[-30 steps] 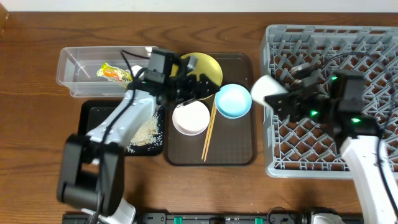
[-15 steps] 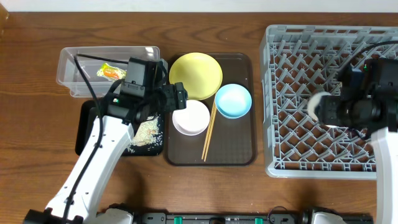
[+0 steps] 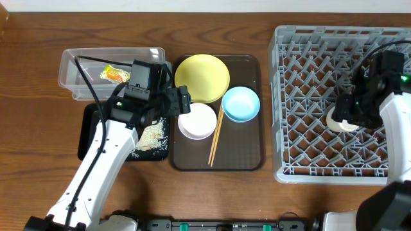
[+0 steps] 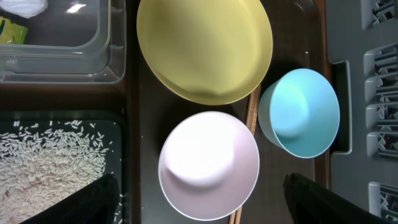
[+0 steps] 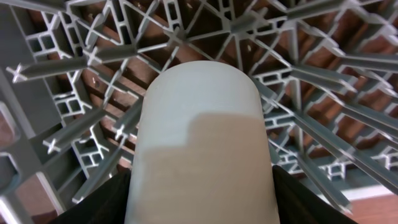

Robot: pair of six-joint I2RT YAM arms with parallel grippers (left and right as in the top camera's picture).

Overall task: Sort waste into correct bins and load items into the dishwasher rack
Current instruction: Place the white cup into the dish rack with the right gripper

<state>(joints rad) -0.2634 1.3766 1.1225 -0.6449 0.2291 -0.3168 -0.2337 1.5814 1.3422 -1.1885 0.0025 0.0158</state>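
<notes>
Right-hand side: R gripper (image 3: 345,113) clamps small white cup (image 5: 202,143), long axis along fingers, aimed at floor of dishwasher rack (image 3: 308,77); contact can't be told. L gripper (image 3: 182,102), fingers wide, hovers over white bowl (image 4: 208,165) on serving tray (image 3: 247,157); wrapper (image 3: 114,74) in clear tub (image 3: 83,85); rice (image 3: 151,136) in black tray (image 3: 96,119).

Bright, even light from above; soft shadows, pics sharp. Glare spot on clear tub (image 4: 62,59); white cup (image 5: 202,143) shaded across lower half; white bowl (image 4: 208,165) near blown out w/ pinkish cast.
</notes>
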